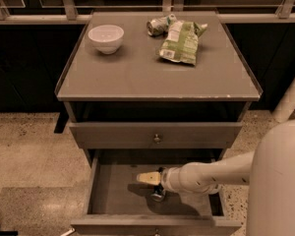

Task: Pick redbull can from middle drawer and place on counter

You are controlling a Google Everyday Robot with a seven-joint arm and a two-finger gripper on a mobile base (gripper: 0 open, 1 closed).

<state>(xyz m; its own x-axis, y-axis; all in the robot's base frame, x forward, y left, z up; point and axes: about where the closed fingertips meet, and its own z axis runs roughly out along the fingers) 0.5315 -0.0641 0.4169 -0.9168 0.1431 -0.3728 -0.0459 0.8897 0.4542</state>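
The middle drawer [115,193] is pulled open at the bottom of the cabinet. A small dark blue-and-silver redbull can [158,194] lies on its side on the drawer's floor near the middle. My gripper [152,183] reaches in from the right on a white arm and sits right at the can, just above and around its top. The can's upper part is hidden by the gripper. The counter [137,70] is the flat grey cabinet top above.
On the counter are a white bowl [106,37] at the back left, a green chip bag [181,42] and a dented can [157,25] at the back right. A closed drawer [155,134] with a knob overhangs the open one. My white arm fills the lower right.
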